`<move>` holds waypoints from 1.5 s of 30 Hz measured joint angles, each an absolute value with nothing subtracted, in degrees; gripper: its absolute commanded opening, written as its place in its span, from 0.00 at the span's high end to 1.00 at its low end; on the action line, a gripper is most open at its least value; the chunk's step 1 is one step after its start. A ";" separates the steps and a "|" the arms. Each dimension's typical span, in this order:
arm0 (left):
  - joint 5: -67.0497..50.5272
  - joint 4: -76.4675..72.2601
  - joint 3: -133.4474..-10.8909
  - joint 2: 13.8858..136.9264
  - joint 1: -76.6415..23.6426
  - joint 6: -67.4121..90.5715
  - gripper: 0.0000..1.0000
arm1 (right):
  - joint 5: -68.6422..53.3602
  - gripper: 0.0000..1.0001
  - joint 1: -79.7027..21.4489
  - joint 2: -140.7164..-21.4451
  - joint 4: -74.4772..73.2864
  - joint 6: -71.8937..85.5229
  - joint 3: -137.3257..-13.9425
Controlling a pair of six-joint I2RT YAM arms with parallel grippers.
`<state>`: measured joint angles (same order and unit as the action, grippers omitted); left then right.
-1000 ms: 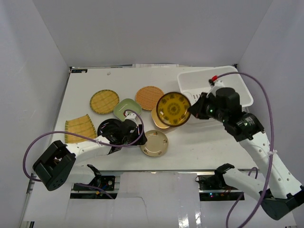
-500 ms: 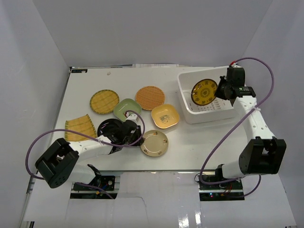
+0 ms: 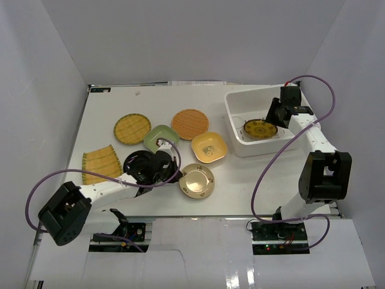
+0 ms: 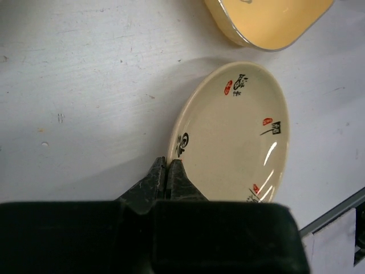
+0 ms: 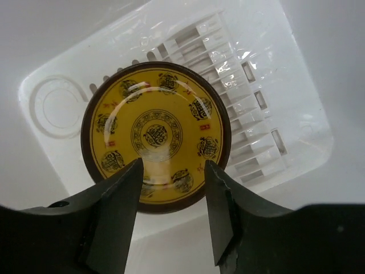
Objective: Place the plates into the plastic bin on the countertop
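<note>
1. Inside the plastic bin [image 3: 233, 117], the dark brown-gold round plate [image 3: 260, 128] lies flat on the slotted base, toward the bin's near side.
2. Right gripper [image 3: 274, 113]: positioned over the bin. In the right wrist view the right gripper [image 5: 172, 165] is released; its two fingers [image 5: 122, 194] stand apart in front of the near rim of the dark brown-gold round plate [image 5: 155, 136], which rests on the base of the plastic bin [image 5: 57, 105].
3. Left gripper [image 3: 173, 173]: well left of the bin, toward the near edge of the countertop [image 3: 258, 180]. In the left wrist view the left gripper [image 4: 166, 170] is clenched, fingertips pinched on the rim of the cream round plate [image 4: 234, 137].
4. Cream round plate [image 3: 196, 180]: outside the bin, left of its near-left corner and nearer the arm bases.
5. Yellow squarish plate [image 3: 209, 147]: just left of the bin's near-left corner; closest of the loose plates.
6. Woven orange round plate [image 3: 190, 123]: left of the bin.
7. Green squarish plate [image 3: 161, 136] and woven yellow round plate [image 3: 132, 128]: farther left of the bin.
8. Ribbed yellow rectangle [image 3: 101, 164]: farthest left of the bin.
</note>
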<state>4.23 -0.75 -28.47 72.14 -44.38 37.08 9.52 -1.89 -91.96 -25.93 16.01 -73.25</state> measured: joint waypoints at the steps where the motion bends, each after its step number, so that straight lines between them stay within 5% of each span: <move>1: 4.14 0.05 -28.47 70.76 -44.38 37.08 1.00 | 9.61 0.39 -1.89 -91.96 -25.69 15.94 -73.25; 2: 4.03 0.54 -28.45 69.84 -44.38 37.08 1.00 | 9.69 0.28 -1.87 -91.96 -25.54 15.86 -73.25; 5: 3.09 3.81 -28.45 63.83 -44.38 37.19 1.00 | 8.88 0.17 -1.89 -91.29 -25.61 15.77 -73.21; 12: 1.30 8.47 -29.17 52.29 -44.38 37.80 1.00 | 0.51 0.11 -4.99 -74.87 -24.16 16.45 -67.42; 16: 0.03 10.44 -31.57 49.56 -44.38 38.02 1.00 | -10.20 0.02 -18.24 -58.04 -19.33 16.49 -57.67; 21: -2.15 10.26 -34.76 49.19 -44.38 38.41 1.00 | -18.85 0.02 -31.94 -50.92 -18.72 18.20 -47.05; 27: -4.25 10.04 -36.51 50.61 -44.38 38.44 1.00 | -19.77 0.26 -38.46 -53.23 -18.92 21.56 -40.42; 29: -4.60 10.04 -36.62 50.72 -44.38 38.41 1.00 | -19.97 0.59 -38.76 -53.82 -17.56 22.79 -40.05; 30: -4.78 10.04 -36.64 50.72 -44.38 38.39 1.00 | -20.05 0.83 -38.79 -54.26 -16.60 23.22 -40.03; 31: -4.93 10.07 -36.71 50.72 -44.38 38.26 0.88 | -20.03 0.91 -38.81 -54.76 -15.49 24.08 -40.03; 34: -3.73 11.97 -36.93 50.59 -44.10 36.14 0.53 | -20.18 0.92 -38.37 -55.51 -13.17 26.68 -39.97; 35: -3.60 12.40 -37.19 50.57 -44.01 35.66 0.29 | -19.70 0.92 -38.72 -55.57 -12.58 26.94 -39.97; 38: -3.62 14.48 -39.35 49.69 -44.27 33.67 0.02 | -15.75 0.92 -38.79 -56.01 -13.13 27.51 -41.52; 45: 2.44 22.09 -45.23 40.49 -44.45 25.67 0.02 | -7.90 0.92 -22.68 -60.51 -16.53 25.65 -58.26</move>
